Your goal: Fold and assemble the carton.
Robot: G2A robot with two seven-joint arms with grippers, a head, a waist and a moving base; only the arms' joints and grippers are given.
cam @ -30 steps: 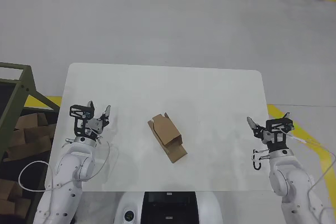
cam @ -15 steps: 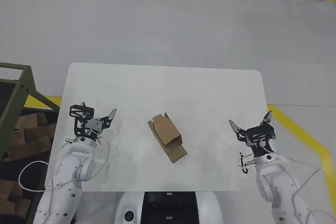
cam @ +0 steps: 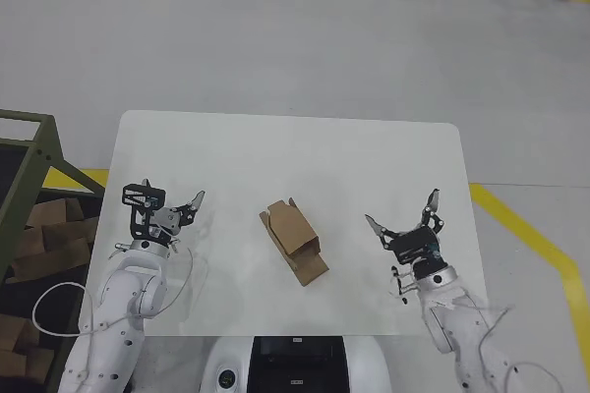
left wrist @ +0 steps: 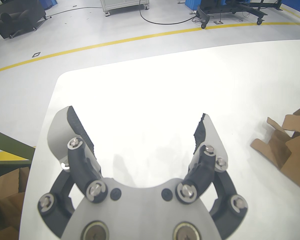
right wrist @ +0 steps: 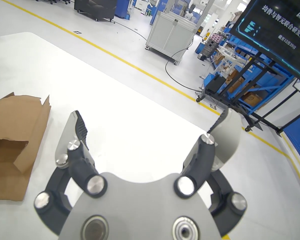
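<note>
Carton: brown cardboard carton (cam: 293, 242) lying flattened and skewed on the white surface (cam: 275, 157), with one end partly popped open and a couple of loose flaps sticking out.
Where it sits: in the gap between the two claws, touching neither. It looks a little nearer the right claw than the left.
Right claw: the right claw (cam: 403, 211) hovers beside the carton with its fingers spread wide and nothing in them. In its own wrist view the carton is off to one side of the fingers, not between them.
Left claw: the left claw (cam: 172, 196) is well apart from the carton on the opposite side, fingers also wide apart and empty.
Feel: I'd call it light, thin board. The panels should be stiff enough, but it will hinge at the creases and dent easily at the flap tips.
Grip spot: best bet looks like a panel edge at the popped-open end, with the other claw steadying the flat end.
Risk: on that smooth surface it will likely skate away from a one-sided push.
Beyond the left claw: a green-framed bin (cam: 20, 177) off the surface's edge, with more cardboard pieces (cam: 49, 231) inside.
</note>
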